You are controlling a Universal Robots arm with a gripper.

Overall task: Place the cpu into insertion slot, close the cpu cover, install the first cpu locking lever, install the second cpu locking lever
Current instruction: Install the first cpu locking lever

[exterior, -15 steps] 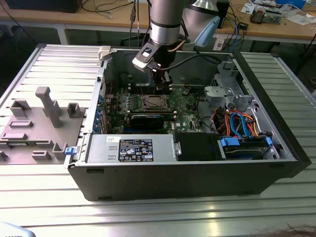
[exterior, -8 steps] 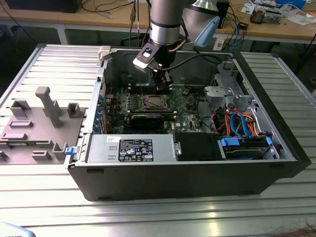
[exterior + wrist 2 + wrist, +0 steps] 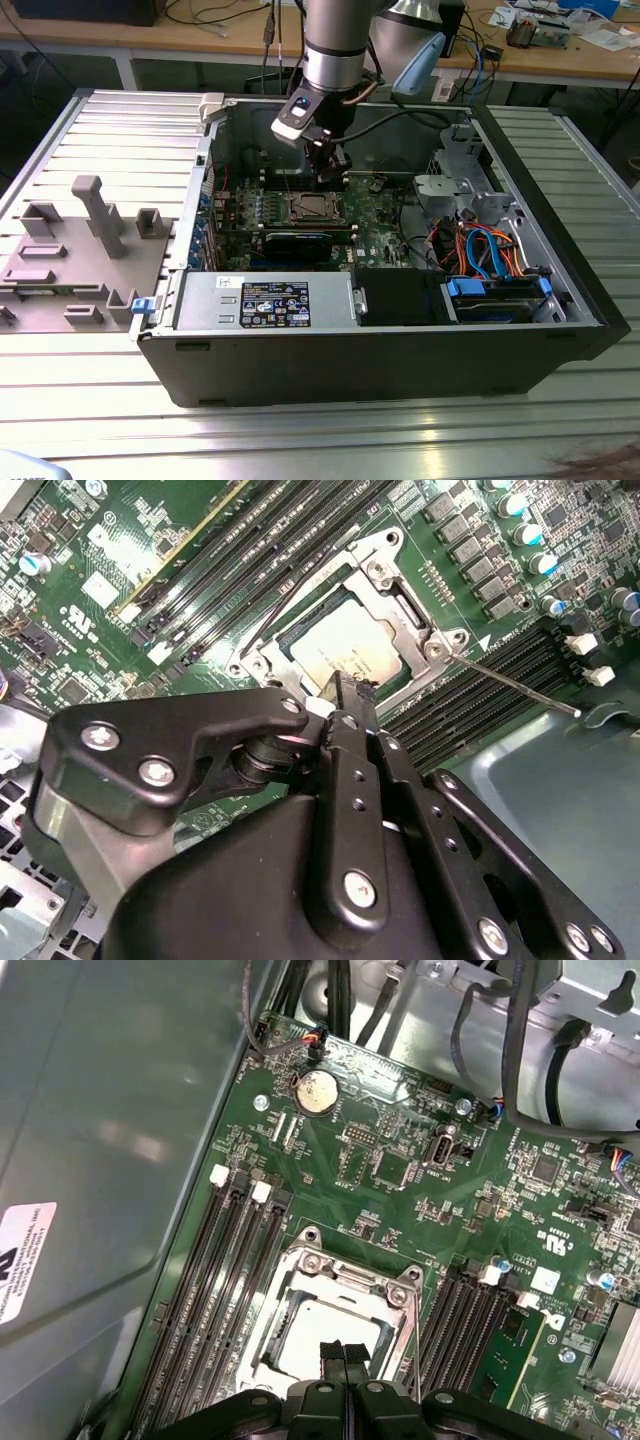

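Open computer case [image 3: 400, 370] lies on its side on a slatted metal surface [image 3: 300, 430]. A grey moulded fixture [image 3: 90, 215] sits on the surface at the case's 9 o'clock in the exterior view.

Insertion slot [image 3: 308, 207] is on the green motherboard [image 3: 400, 1220], about mid-case. In the exterior view, a black card [image 3: 295, 242] is at the slot's 6 o'clock. A labelled power supply [image 3: 270, 300] sits further out on the same bearing. Drive bay with blue tabs [image 3: 495, 290] is at 4 o'clock.

The cpu [image 3: 335, 645] [image 3: 320, 1322] lies flat in the slot, silvery top up. The cpu cover [image 3: 405, 610] [image 3: 345, 1282] is down around it, and the chip shows through its window.

A bright lever rod [image 3: 515, 685] runs from a socket corner out over the memory slots [image 3: 215, 1280], angled away from the frame. A dark lever rod [image 3: 290, 590] slants along the opposite side. Cannot tell whether either is hooked.

Hand [image 3: 325, 178] [image 3: 345, 692] [image 3: 343, 1352] hangs from the arm just above the board. In the exterior view it is at about the slot's 12 to 1 o'clock. Fingertips [image 3: 330, 1352] are pressed together with nothing between them. In both wrist views the tip sits over the edge of the cpu and cover. Contact cannot be judged.

A coin cell [image 3: 317, 1090] sits on the board beyond the slot.
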